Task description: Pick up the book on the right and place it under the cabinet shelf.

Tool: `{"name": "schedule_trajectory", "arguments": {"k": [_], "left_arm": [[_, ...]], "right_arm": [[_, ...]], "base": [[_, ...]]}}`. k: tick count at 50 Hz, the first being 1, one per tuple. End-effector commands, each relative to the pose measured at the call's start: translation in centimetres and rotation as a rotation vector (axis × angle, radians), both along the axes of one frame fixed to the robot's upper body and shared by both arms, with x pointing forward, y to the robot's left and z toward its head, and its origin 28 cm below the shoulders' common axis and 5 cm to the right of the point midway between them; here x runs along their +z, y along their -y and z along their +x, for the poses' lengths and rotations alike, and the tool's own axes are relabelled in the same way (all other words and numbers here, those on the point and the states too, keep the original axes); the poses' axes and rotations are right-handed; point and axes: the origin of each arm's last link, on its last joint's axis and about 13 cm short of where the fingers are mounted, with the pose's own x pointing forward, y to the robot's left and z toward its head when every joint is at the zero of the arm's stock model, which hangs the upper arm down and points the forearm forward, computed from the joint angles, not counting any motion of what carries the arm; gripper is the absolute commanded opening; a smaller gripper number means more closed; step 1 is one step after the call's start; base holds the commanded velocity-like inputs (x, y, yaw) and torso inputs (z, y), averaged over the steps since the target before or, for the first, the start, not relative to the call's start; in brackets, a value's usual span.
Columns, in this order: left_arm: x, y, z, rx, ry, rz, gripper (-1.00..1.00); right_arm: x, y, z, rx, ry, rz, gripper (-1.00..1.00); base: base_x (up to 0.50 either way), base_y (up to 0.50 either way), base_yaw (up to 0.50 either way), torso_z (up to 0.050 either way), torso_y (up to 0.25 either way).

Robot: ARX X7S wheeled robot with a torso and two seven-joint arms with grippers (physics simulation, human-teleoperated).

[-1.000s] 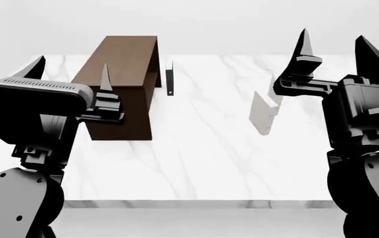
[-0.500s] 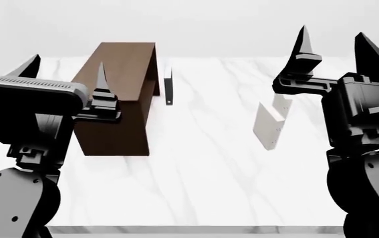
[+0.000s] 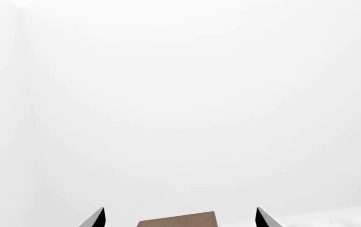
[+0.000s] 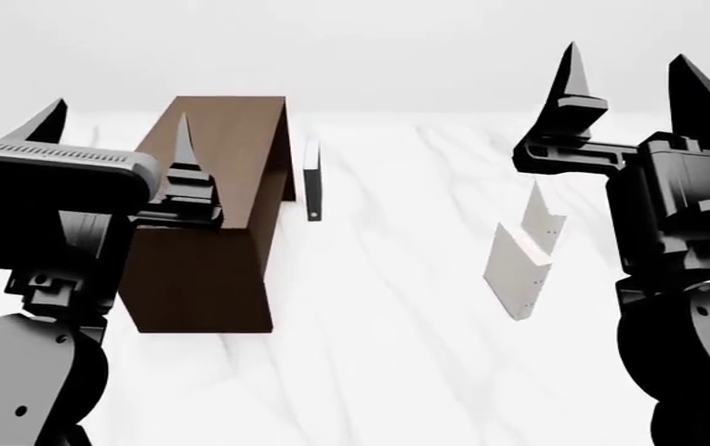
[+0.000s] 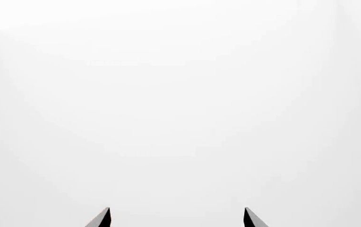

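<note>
Left gripper (image 4: 113,139): upper left of the head view, its 2 pointed fingers set wide apart with nothing between them. It hangs in front of the cabinet shelf's near end. In the left wrist view only the 2 fingertips (image 3: 96,218) show at the lower edge, well apart.

Right gripper (image 4: 630,84): upper right of the head view, 2 fingers pointing up and spread wide, empty. It sits above and to the right of the book, clear of it. In the right wrist view the 2 tips (image 5: 103,218) show at the lower edge against plain white.

Book (image 4: 519,271): plain off-white hardback, right of centre in the head view, standing on the table on its edge. A second pale book (image 4: 541,226) stands just behind it, and the 2 touch or nearly touch; which, I cannot tell.

Cabinet shelf (image 4: 213,223): dark brown wood-grain box, left of centre in the head view, running from the middle of the frame up toward the top. A strip of its top (image 3: 177,220) shows at the lower edge of the left wrist view, between the fingertips.

Black book (image 4: 314,190): thin, upright, just right of the cabinet shelf's far end, well apart from the off-white book.

Table (image 4: 392,307): white marbled surface filling the lower and middle head view.
</note>
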Motion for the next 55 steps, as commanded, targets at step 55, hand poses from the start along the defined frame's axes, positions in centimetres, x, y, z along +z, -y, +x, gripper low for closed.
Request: {"name": "schedule_trajectory", "arguments": {"k": [55], "left_arm": [[0.58, -0.19, -0.42, 0.016, 0.010, 0.007, 1.00]], "right_arm": [[0.24, 0.00, -0.25, 0.008, 0.008, 0.006, 1.00]], "base": [[0.28, 0.00, 0.00, 0.000, 0.001]]}}
